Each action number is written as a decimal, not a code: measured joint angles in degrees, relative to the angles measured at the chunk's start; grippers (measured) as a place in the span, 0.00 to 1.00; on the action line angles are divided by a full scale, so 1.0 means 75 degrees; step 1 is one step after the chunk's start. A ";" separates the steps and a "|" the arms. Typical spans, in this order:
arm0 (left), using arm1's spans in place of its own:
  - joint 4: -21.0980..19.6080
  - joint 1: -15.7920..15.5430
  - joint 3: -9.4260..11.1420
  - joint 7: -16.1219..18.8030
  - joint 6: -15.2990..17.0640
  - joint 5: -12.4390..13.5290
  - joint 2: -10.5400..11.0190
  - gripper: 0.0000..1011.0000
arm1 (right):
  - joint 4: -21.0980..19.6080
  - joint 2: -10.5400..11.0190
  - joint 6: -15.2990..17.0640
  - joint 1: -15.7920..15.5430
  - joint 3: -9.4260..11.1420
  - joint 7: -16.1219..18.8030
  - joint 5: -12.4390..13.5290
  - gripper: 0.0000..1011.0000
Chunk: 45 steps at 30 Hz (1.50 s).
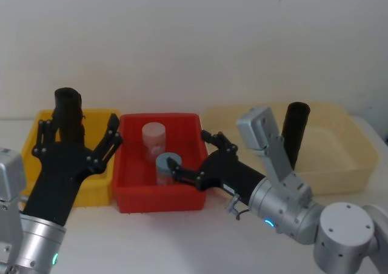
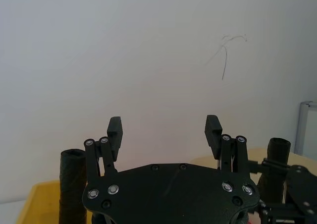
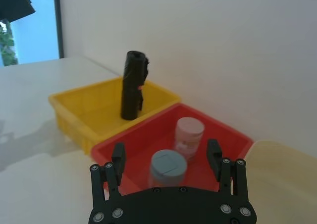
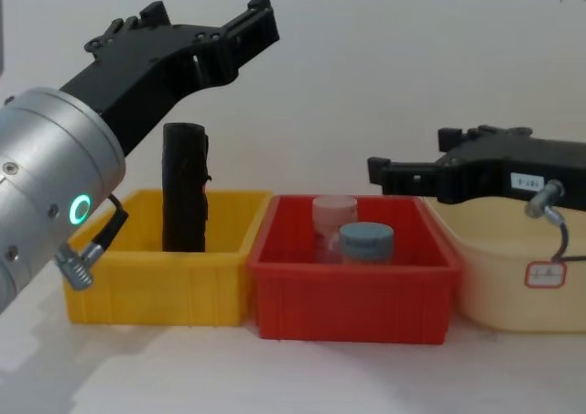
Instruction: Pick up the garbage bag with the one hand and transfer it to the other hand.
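The garbage bag (image 1: 66, 107), a thick black roll, stands upright in the yellow bin (image 1: 100, 189), the leftmost of three bins in a row on the white tabletop (image 1: 182, 237). The left pincer (image 1: 77, 128), on the arm with the green ring, hangs over the near side of that bin with its fingers spread wide and nothing between them. In the chest view it sits higher than the bag's top and apart from it. The right pincer (image 1: 188, 153), on the arm with the bluish ring, reaches in from the right over the red bin (image 1: 157, 200) in the middle. Its fingers are likewise spread and empty, just above a blue-lidded jar (image 1: 167, 163) that stands in front of a pink jar (image 1: 153, 137). A slimmer black roll (image 1: 297, 131) stands in the pale beige bin (image 1: 345, 165) on the right, behind the right arm's wrist
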 joint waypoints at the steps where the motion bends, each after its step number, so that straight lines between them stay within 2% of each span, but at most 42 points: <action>1: -0.0010 0.0009 -0.0004 0.0006 -0.0002 0.0002 0.0002 0.99 | 0.0006 -0.0003 0.0029 0.0006 -0.0011 0.0021 0.0023 0.99; 21: -0.0111 0.0130 -0.0046 0.0074 -0.0024 0.0029 0.0020 0.99 | 0.0566 -0.0365 0.0790 0.0495 -0.0303 0.0307 0.0589 0.99; 33: -0.0127 0.0146 -0.0055 0.0085 -0.0026 0.0035 0.0025 0.99 | 0.0998 -0.0515 0.1011 0.0810 -0.0561 0.0302 0.0636 0.99; 45: -0.0134 0.0154 -0.0055 0.0092 -0.0026 0.0036 0.0026 0.99 | 0.1273 -0.0584 0.1049 0.0998 -0.0716 0.0198 0.0617 0.99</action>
